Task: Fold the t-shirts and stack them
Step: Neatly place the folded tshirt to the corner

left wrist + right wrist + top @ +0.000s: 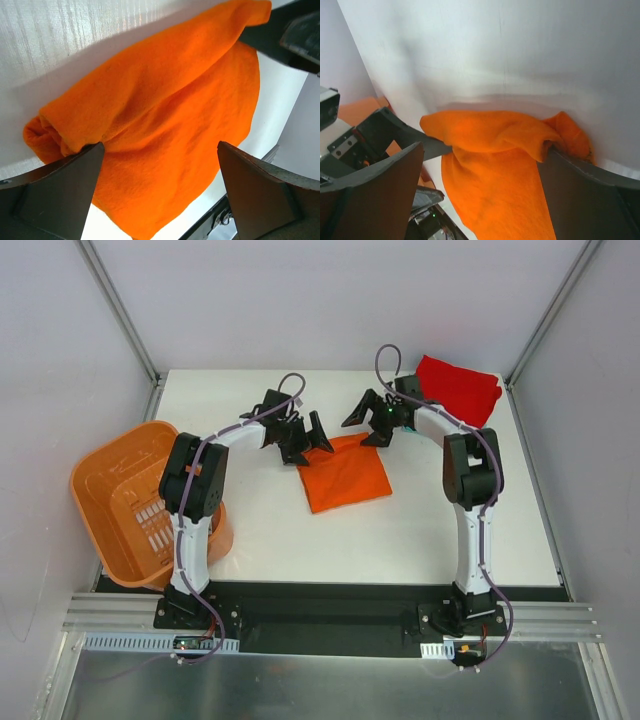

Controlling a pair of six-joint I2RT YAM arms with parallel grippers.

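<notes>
An orange t-shirt (pixel 345 474) lies folded into a rough square on the white table (pixel 420 530), in the middle. My left gripper (pixel 308 447) is open over the shirt's far left corner; the left wrist view shows the cloth (pixel 165 115) between its spread fingers (pixel 60 190). My right gripper (pixel 368 426) is open over the far right corner, with the bunched cloth (pixel 505 165) between its fingers (pixel 590 200). Neither holds the cloth. A folded red t-shirt (pixel 458 388) lies at the back right corner.
An orange plastic basket (pixel 125 502) stands tilted off the table's left edge beside the left arm. Grey walls close in the table on three sides. The two grippers are close together over the shirt's far edge.
</notes>
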